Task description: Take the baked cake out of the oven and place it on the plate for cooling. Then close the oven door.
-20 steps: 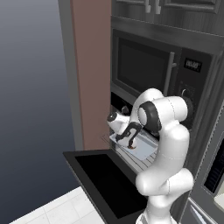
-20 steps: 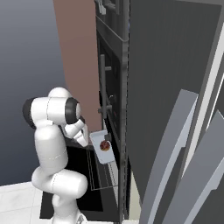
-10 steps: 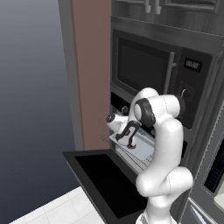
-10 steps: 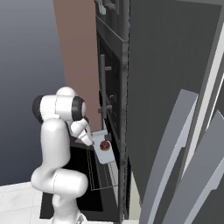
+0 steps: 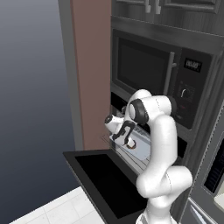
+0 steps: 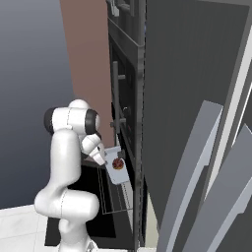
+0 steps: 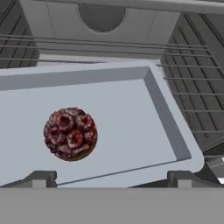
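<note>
Hand view: the pincer hangs released above the grey tray holding the cake.

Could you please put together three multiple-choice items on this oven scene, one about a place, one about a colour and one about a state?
1. Where does the cake lie?
A. on a pale grey tray
B. on the floor
C. on top of the microwave

2. What colour is the cake?
A. bright yellow
B. dark red and brown
C. plain white

3. How does the oven door stand?
A. shut upright
B. folded down, open
C. taken off and leaning on the wall

Answers:
1 A: the hand view shows the cake resting on the tray, over the wire rack.
2 B: its top looks like dark red berries.
3 B: the left base view shows the black door lying flat in front of the oven, with the gripper open before the tray.
</note>
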Tool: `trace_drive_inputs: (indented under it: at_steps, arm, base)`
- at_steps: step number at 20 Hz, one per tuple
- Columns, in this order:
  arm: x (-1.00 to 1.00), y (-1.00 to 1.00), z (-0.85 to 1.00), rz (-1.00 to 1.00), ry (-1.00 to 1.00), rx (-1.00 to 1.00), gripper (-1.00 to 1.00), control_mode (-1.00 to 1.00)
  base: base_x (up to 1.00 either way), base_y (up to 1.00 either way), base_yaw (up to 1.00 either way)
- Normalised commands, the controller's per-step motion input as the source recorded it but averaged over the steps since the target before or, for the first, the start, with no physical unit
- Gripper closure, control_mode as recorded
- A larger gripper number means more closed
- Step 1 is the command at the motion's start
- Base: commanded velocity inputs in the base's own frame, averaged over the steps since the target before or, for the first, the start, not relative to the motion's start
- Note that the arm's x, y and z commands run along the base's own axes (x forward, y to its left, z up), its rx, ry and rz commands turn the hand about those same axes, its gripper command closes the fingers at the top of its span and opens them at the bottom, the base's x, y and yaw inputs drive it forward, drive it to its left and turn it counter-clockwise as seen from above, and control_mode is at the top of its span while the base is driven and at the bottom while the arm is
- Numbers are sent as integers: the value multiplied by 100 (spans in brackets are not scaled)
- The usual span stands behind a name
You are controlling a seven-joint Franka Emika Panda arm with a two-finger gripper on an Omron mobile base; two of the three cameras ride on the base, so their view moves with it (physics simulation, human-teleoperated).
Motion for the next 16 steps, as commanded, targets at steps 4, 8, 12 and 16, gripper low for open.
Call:
trace_drive_inputs:
  at_steps: [4, 8, 12, 16]
  arm:
    - [14, 2, -30, -14, -1, 0, -100, -100]
    - [18, 0, -30, -14, -5, -1, -100, -100]
    - [15, 0, -37, -14, -7, -3, -100, -100]
    - [10, 0, -41, -15, -7, -4, -100, -100]
  base:
    - [0, 0, 0]
    - [0, 0, 0]
    - [0, 0, 0]
    - [0, 0, 0]
